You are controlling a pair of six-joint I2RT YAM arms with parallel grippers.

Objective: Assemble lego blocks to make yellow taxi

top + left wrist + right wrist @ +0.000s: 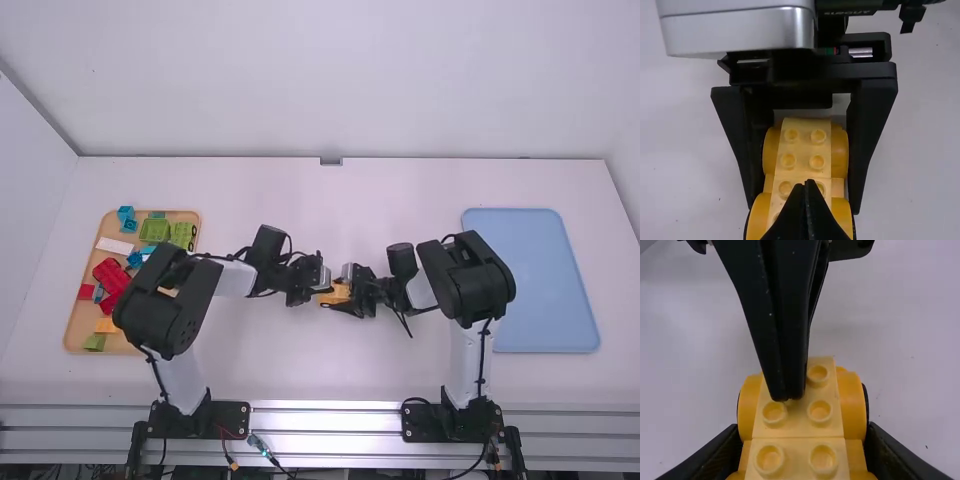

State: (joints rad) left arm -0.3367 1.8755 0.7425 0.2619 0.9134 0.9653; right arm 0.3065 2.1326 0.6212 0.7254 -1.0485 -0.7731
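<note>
Worktop (270,370), high view: white, both arms reaching in, tools meeting near the middle. Yellow block assembly (335,294) sits between them.

Right tool (343,294): gripping the yellow assembly, one finger along each long side. Right wrist view: fingers spread to the assembly's width, black tips partly hidden behind its rounded yellow sides. A row of paired round studs runs along the top, with a seam across where two studded pieces meet.

Left tool (322,289): closed, nothing pinched. Left wrist view: its two fingers (807,220) lie together, tips over the studs; cannot tell whether they press or just hover.

Left side of worktop: tan tray (78,325) with loose blocks. Blue blocks (126,213) at the far end, green blocks (155,230) near them, white block (115,246), red blocks (112,275) around the middle, orange block (106,325) toward the near end.

Right side: pale blue tray (535,280), lying flat beyond the right arm.
</note>
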